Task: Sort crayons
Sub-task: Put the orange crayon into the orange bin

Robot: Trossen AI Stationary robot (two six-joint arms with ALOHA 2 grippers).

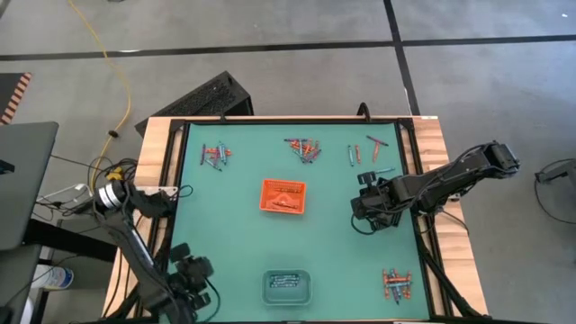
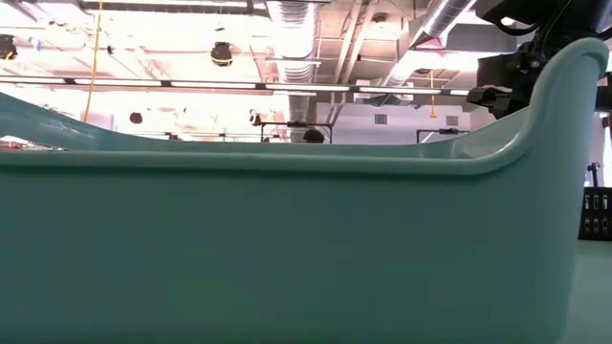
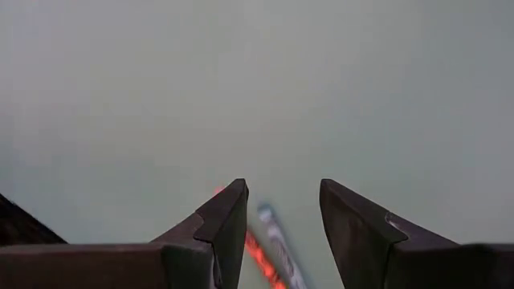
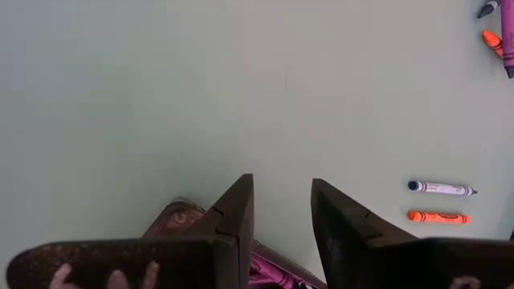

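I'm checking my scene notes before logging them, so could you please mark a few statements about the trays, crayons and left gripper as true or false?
1. The orange tray sits near the middle of the mat. True.
2. The clear tray is empty. False: it holds blue-grey crayons.
3. The left gripper has its jaws shut on a crayon. False: the jaws stand apart, and an orange crayon and a blue crayon lie on the mat by them.
4. A heap of crayons lies by the mat's corner on the right arm's side. True.
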